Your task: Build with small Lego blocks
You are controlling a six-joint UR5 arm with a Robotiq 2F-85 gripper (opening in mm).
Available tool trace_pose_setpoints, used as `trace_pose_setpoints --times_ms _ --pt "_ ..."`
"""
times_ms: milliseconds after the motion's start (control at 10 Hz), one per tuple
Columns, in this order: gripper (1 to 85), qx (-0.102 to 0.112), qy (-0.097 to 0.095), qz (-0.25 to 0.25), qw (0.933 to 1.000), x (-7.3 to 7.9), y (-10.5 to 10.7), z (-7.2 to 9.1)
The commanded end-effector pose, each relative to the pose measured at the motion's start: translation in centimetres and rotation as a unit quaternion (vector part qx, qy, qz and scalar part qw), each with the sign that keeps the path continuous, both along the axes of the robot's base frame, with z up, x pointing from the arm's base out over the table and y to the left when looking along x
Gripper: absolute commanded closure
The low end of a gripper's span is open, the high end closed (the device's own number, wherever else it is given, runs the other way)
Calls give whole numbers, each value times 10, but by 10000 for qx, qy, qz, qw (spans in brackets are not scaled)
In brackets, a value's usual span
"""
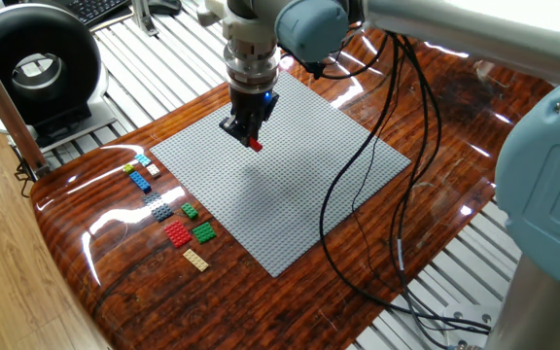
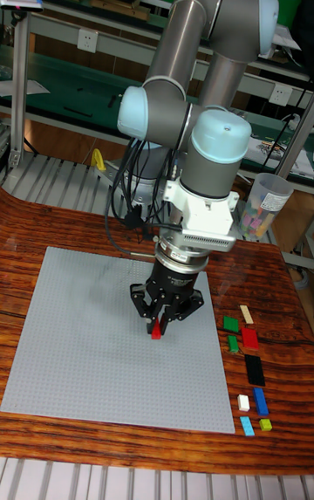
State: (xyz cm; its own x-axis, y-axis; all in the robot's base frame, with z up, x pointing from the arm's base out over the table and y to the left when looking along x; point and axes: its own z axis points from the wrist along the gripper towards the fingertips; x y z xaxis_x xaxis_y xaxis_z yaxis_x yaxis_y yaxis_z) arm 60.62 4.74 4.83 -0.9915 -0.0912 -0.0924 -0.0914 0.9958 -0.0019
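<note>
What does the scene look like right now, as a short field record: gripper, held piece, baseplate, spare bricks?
gripper: gripper above the grey baseplate, pointing down
held piece: small red brick pinched between the fingers
baseplate: no bricks visible on it
spare bricks: loose row on the wooden table beside the baseplate, including red plate, green plate, tan plate, blue brick
cables: black cables hang from the arm
</note>
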Motion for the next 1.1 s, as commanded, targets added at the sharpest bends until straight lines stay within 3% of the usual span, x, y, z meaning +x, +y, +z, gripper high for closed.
trace_pose_setpoints --times_ms 0,500,1000 --pt "843 -9 22 -129 9999 -1 -4 1" --pt "843 27 -32 -335 9994 2 -3 2" --pt "843 124 -136 -564 9982 25 19 -11"
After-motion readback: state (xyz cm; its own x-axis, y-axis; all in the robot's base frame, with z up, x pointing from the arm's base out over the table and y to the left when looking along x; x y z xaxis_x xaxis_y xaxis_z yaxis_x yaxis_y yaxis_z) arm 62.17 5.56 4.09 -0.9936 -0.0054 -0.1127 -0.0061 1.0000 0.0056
